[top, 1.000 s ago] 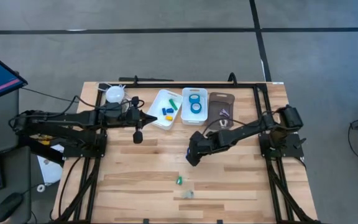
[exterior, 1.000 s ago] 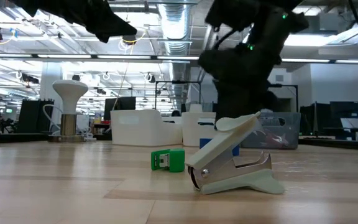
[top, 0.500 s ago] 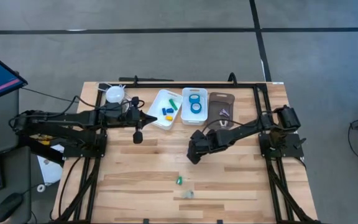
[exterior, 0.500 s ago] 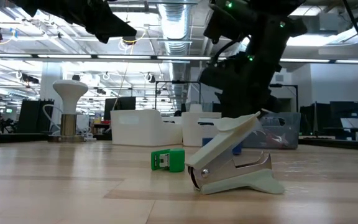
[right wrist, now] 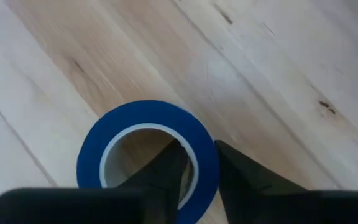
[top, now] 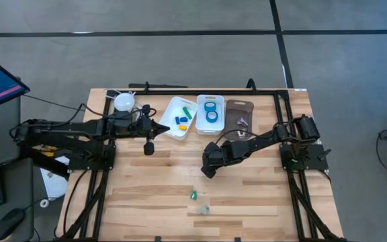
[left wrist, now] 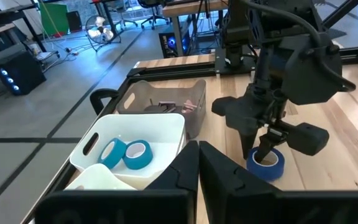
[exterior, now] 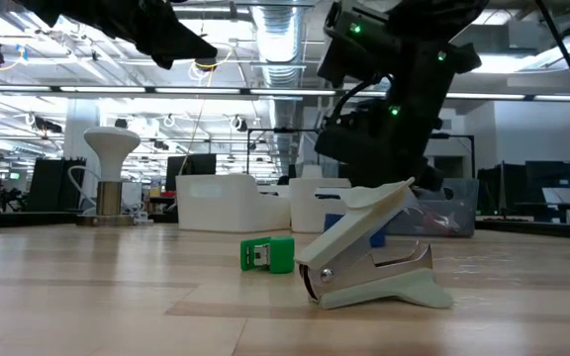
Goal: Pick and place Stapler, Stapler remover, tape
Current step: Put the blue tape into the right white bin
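One blue tape roll (right wrist: 143, 163) lies flat on the table under my right gripper (right wrist: 201, 155), which is closing on its wall near the table's middle (top: 208, 168). Two more tape rolls (left wrist: 126, 154) lie in a white bin (top: 211, 124). The pale stapler remover (exterior: 369, 262) rests on its lower jaw near the table's front, beside a small green stapler (exterior: 268, 254). My left gripper (left wrist: 198, 149) is shut on nothing and hovers near the bins (top: 148, 144). My right gripper is closing on the ring wall of the tape roll (right wrist: 202, 163), with one finger (right wrist: 166, 171) inside the pale centre hole and the other (right wrist: 241, 177) outside. The fingers come from above, pointing down. The roll lies flat on the table (left wrist: 266, 164).
A white bin with small coloured pieces (top: 179, 117) and a grey bin (top: 239, 115) flank the tape bin along the far edge. A white cup-like thing (top: 123, 102) stands at the far left. Bare wood spreads across the table's near half.
My right arm has shifted slightly while its gripper has come down onto the tape roll. The tape roll, stapler remover and green stapler have not moved.
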`<state>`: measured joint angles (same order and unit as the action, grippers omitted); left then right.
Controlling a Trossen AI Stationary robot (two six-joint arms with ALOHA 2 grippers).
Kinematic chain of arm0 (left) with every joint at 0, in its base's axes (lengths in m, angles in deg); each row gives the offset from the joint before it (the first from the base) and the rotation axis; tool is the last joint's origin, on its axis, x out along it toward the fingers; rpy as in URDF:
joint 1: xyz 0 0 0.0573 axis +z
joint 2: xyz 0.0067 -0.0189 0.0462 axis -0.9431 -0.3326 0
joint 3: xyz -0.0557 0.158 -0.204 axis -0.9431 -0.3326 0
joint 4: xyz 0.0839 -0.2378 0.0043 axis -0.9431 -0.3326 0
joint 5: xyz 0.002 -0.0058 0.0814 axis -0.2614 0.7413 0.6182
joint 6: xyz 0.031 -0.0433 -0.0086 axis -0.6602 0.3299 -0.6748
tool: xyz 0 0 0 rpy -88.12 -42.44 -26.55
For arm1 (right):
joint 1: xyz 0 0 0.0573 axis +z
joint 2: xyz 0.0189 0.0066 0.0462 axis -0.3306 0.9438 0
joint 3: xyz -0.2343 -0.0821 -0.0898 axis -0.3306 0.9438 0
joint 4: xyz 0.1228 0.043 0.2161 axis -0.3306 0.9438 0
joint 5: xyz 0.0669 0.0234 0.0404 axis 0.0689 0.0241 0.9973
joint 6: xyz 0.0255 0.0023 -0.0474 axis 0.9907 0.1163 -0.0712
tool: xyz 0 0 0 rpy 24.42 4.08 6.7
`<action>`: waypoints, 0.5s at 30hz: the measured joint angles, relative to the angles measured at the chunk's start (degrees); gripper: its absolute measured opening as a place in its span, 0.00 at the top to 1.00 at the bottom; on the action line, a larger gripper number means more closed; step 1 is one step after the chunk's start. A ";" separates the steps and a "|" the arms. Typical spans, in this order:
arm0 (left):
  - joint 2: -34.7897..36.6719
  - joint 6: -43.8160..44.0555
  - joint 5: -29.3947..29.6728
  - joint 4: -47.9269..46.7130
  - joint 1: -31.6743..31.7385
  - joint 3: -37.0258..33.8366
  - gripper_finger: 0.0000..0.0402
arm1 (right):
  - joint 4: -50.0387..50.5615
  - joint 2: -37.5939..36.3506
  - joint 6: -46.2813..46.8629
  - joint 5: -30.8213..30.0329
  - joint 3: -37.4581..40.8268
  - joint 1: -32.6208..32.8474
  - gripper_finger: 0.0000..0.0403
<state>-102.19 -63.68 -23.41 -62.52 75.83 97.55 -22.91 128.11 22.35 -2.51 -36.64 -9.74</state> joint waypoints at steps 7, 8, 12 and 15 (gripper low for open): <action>0.00 -0.01 0.00 -0.13 0.00 0.00 0.99 | 2.76 -0.60 -6.45 -1.54 -2.68 -0.02 0.93; 0.00 -0.01 0.00 -0.16 -0.01 0.00 0.99 | 3.31 -0.60 -7.57 -2.05 -3.79 -0.27 0.93; 0.00 -0.01 -0.02 -0.14 0.00 0.00 0.99 | 7.97 -0.60 -12.38 -3.61 -8.95 -2.24 0.92; 0.00 0.01 -0.02 -0.15 0.00 0.00 0.99 | 11.76 -0.69 -17.24 -6.57 -13.81 -4.24 0.93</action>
<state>-102.19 -63.67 -23.43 -62.67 75.83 97.55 -11.14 127.42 5.10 -9.08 -50.44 -13.98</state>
